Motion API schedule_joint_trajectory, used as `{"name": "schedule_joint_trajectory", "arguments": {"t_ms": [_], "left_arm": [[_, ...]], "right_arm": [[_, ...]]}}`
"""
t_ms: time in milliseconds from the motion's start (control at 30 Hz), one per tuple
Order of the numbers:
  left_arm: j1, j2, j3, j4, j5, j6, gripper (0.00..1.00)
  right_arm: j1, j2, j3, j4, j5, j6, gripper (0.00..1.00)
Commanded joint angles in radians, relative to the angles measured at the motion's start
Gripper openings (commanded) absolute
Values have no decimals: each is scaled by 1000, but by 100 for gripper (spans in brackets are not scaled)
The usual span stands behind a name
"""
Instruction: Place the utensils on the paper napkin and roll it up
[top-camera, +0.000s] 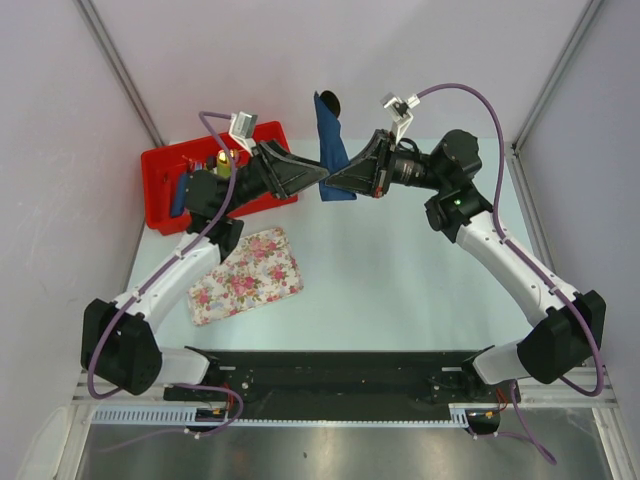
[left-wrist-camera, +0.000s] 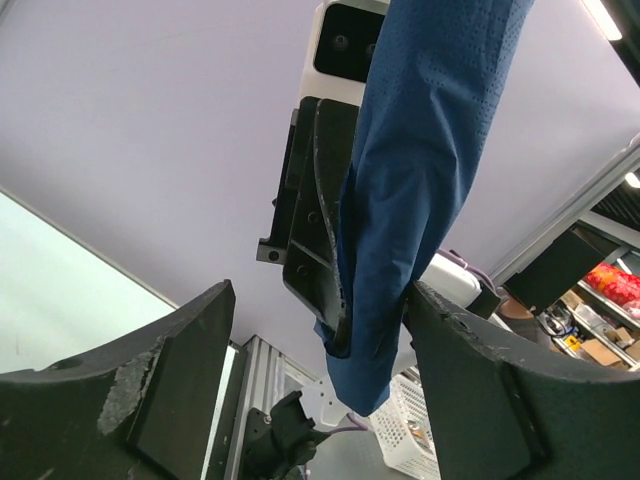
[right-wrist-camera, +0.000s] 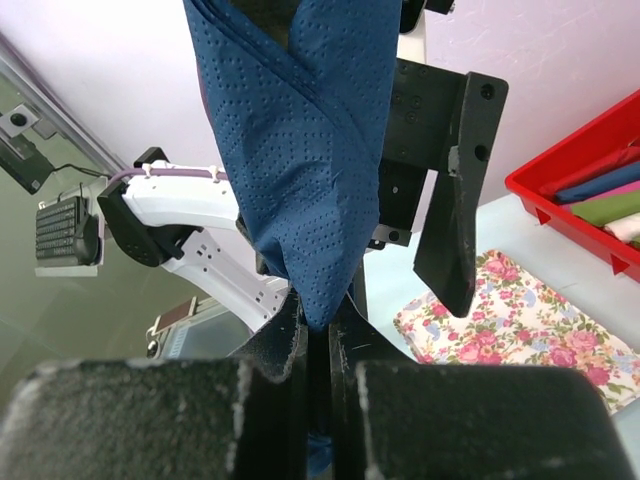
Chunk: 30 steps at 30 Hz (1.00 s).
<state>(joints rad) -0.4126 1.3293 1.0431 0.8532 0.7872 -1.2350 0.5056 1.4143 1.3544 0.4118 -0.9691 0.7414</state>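
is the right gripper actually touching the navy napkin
Touching. The right wrist view shows the right gripper shut on the navy napkin, with the napkin's lower tip pinched between both of its fingers.

Light falls bright, even and soft from above; my arms cast only faint shadows on the pale table (top-camera: 400, 280). The steel strip (top-camera: 350, 455) at 6 o'clock has a dull sheen. From my left wrist, a ceiling lamp (left-wrist-camera: 603, 17) flares at 1 o'clock. My right fingers (right-wrist-camera: 130, 420) at 6 o'clock are blurred, while the dimples in the napkin (right-wrist-camera: 300, 150) are sharp.
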Motion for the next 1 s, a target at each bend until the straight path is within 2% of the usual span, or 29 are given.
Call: {"name": "schedule_joint_trajectory", "arguments": {"t_ms": [0,167,300,367,500,567,600,700,833,967], "left_arm": [[-25,5,44,75,0,-27,78],[-25,5,43,122,10,-27,86],[-26,16,61,127,17,-23,88],[-28,25,75,118,14,-21,82],[-35,33,87,86,7,-4,55],[-35,33,86,75,6,-6,47],[-35,33,84,69,6,-3,40],[-35,30,80,55,7,-1,33],[-35,28,74,37,10,8,30],[-35,31,66,24,14,19,13]], "right_arm": [[-5,0,-3,36,26,12,0],[-13,3,-5,38,26,30,0],[-10,5,-6,42,18,24,0],[2,2,-3,19,17,-11,0],[5,5,-1,12,27,-28,0],[7,3,6,-13,35,-56,0],[7,2,8,-21,39,-62,0],[10,-5,9,-41,52,-88,0],[11,-8,17,-74,72,-122,0],[10,-11,28,-103,86,-151,0]]}}
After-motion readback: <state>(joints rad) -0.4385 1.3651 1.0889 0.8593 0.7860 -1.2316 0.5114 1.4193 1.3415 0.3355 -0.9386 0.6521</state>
